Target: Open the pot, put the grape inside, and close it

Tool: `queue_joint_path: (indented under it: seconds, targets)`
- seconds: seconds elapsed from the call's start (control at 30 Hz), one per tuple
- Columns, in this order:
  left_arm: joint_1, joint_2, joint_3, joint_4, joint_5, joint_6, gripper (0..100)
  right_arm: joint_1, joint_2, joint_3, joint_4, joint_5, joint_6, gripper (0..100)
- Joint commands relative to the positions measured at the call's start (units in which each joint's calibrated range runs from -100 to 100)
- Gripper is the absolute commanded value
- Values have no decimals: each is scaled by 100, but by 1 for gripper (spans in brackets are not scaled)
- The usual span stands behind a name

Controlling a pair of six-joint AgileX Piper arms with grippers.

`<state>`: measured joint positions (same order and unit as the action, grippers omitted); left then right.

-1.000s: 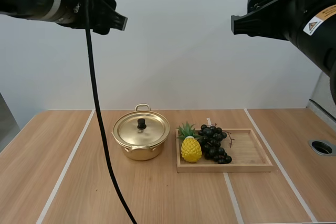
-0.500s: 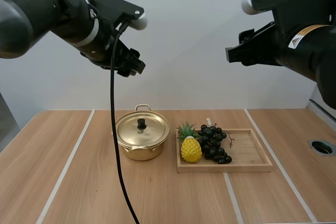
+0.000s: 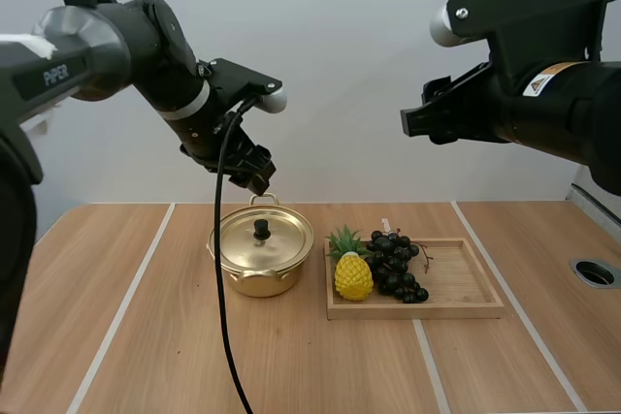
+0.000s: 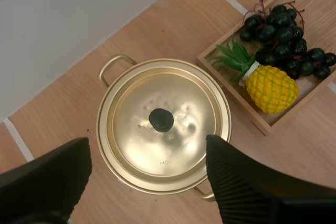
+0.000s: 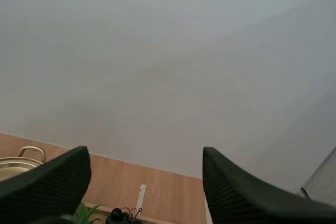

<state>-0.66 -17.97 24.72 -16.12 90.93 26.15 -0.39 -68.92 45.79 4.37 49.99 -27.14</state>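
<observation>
Hovering over the closed pot (image 3: 260, 257) now, the left gripper (image 4: 148, 148) has been brought down, fingers spread; right gripper (image 5: 146, 156) held high, spread too; grapes (image 3: 393, 261) seen on the tray (image 3: 461, 288) beside it — lid (image 4: 173, 103) lift judged next

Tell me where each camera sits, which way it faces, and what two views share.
High view: behind and above the bases, looking forward and down over the table; shows the left gripper above the pot, the right gripper raised.
Left wrist view: on the left arm, looking straight down at the pot's lid, between its own open fingers.
Right wrist view: on the right arm, facing forward at the wall, between its own open fingers.
Shared: high and left wrist views both show the pot, pineapple, grapes and tray.
</observation>
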Motion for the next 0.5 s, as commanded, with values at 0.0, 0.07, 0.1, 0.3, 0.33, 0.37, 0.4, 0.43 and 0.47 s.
queue_joint_path:
  seconds: [0.0, 0.07, 0.1, 0.3, 0.33, 0.37, 0.4, 0.43, 0.47]
  targets:
    - [11, 222, -43, -71, 124, 47, 100, -26, -14, -21, 38, -35, -49, 100]
    - [11, 337, -43, -46, 124, 65, 100, -26, -14, -21, 38, -16, -49, 100]
    - [1, 406, -43, -34, 101, 88, 100, -33, -14, -21, 38, 0, -49, 100]
    - [-306, 722, -43, 356, -287, -46, 100, -56, -14, -21, 38, 57, -49, 100]
    - [-348, 782, -43, 413, -443, -106, 100, -56, -14, -21, 38, 94, -90, 100]
    - [-390, 849, -43, 482, -599, -143, 100, -56, -14, -21, 38, 121, -122, 100]
    - [-417, 922, -56, 525, -658, -164, 100, -56, -14, -21, 38, 192, -176, 100]
    - [-428, 1016, -116, 549, -666, -177, 100, -56, -14, -21, 38, 245, -238, 100]
    - [-428, 1107, -177, 549, -577, -185, 100, -56, -14, -21, 38, 334, -250, 100]
